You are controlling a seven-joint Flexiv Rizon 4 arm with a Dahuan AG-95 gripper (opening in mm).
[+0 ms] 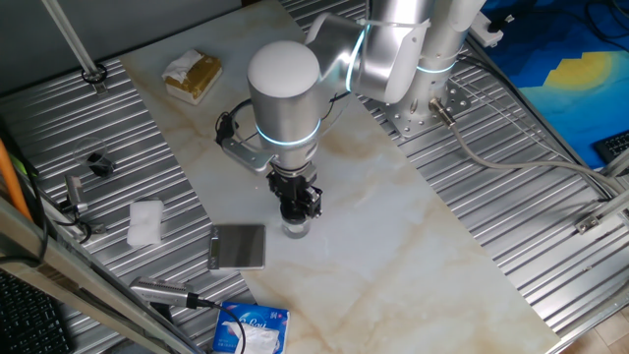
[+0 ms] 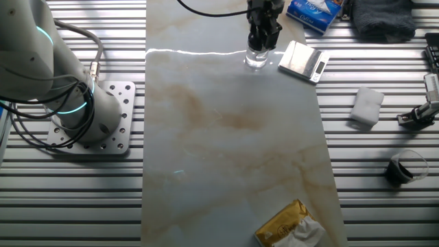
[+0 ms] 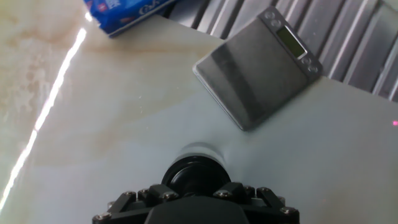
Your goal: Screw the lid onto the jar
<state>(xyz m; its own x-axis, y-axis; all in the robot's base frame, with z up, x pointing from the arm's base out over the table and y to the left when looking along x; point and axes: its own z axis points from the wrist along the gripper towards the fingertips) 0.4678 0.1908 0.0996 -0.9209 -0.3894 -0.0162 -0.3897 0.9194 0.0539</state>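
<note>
The jar [image 1: 295, 229] is a small clear glass cylinder standing upright on the marble tabletop, just right of the grey square plate [image 1: 239, 246]. My gripper [image 1: 298, 204] comes straight down onto it. From the other fixed view the jar [image 2: 256, 59] shows below the gripper [image 2: 263, 36]. In the hand view the round black lid [image 3: 191, 175] sits between my fingers, and the jar's pale rim [image 3: 200, 149] shows just beyond it. The gripper looks shut on the lid, with the lid resting on the jar's mouth. The fingertips themselves are hidden.
The grey plate [image 3: 258, 68] lies close beside the jar. A blue packet [image 1: 251, 329] sits near the table's front edge. A white folded cloth [image 1: 144, 222] and a small black part [image 1: 98, 162] lie on the ribbed metal. A yellow-and-white package [image 1: 193, 75] is at the far end.
</note>
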